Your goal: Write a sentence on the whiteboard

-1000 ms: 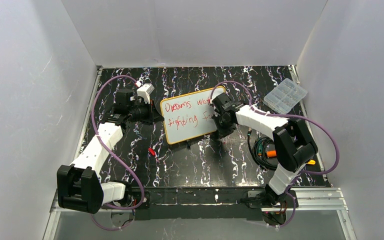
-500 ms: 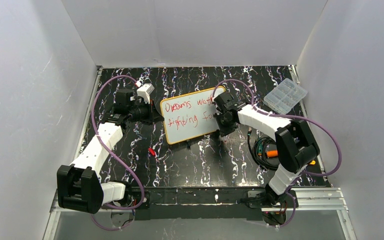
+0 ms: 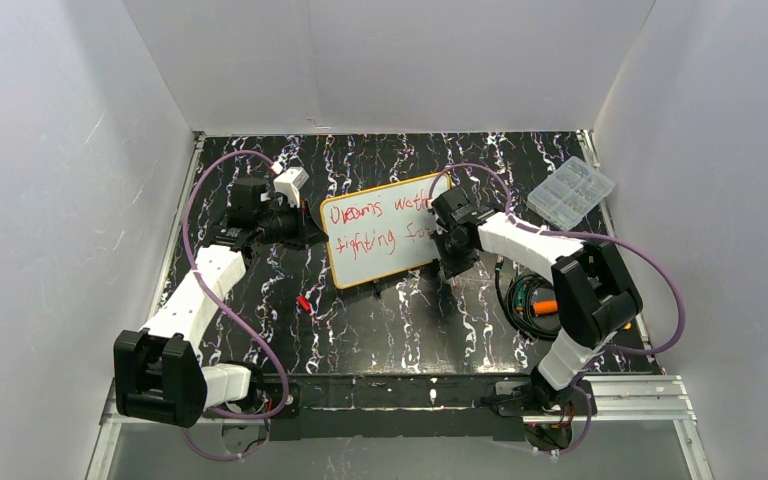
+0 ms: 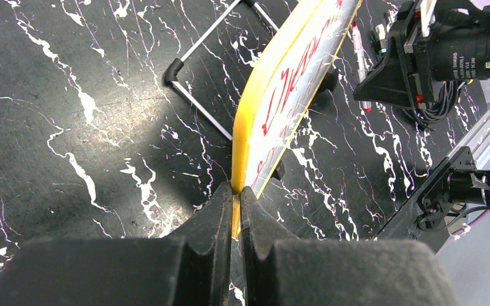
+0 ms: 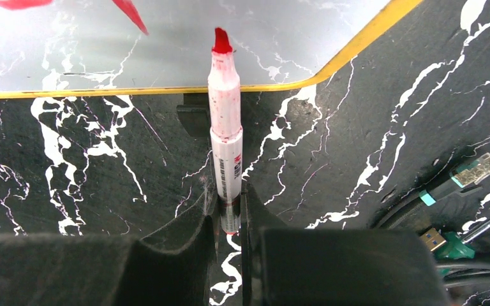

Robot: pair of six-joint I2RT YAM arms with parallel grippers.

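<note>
The whiteboard [image 3: 380, 250] leans tilted on the dark marbled table, its yellow frame showing. The sentence [image 3: 375, 213] runs across it in two red lines. My left gripper [image 3: 312, 232] holds the board's left edge; in the left wrist view the left gripper [image 4: 236, 194] is shut on the yellow frame of the whiteboard [image 4: 293, 83]. My right gripper [image 3: 444, 242] is at the board's right edge. In the right wrist view the right gripper [image 5: 230, 197] is shut on a red marker [image 5: 225, 127]. Its uncapped tip points at the whiteboard [image 5: 166, 44] near the lower corner; contact cannot be told.
A clear compartment box [image 3: 571, 191] lies at the back right. A coil of cables [image 3: 532, 300] with orange and green parts sits near the right arm. A small red cap [image 3: 303, 303] lies left of centre. A wire stand [image 4: 198, 105] props the board from behind. White walls enclose the table.
My right gripper with the marker has shifted slightly right and toward the near side, uncovering the end of the second line. The left arm and the board have not moved.
</note>
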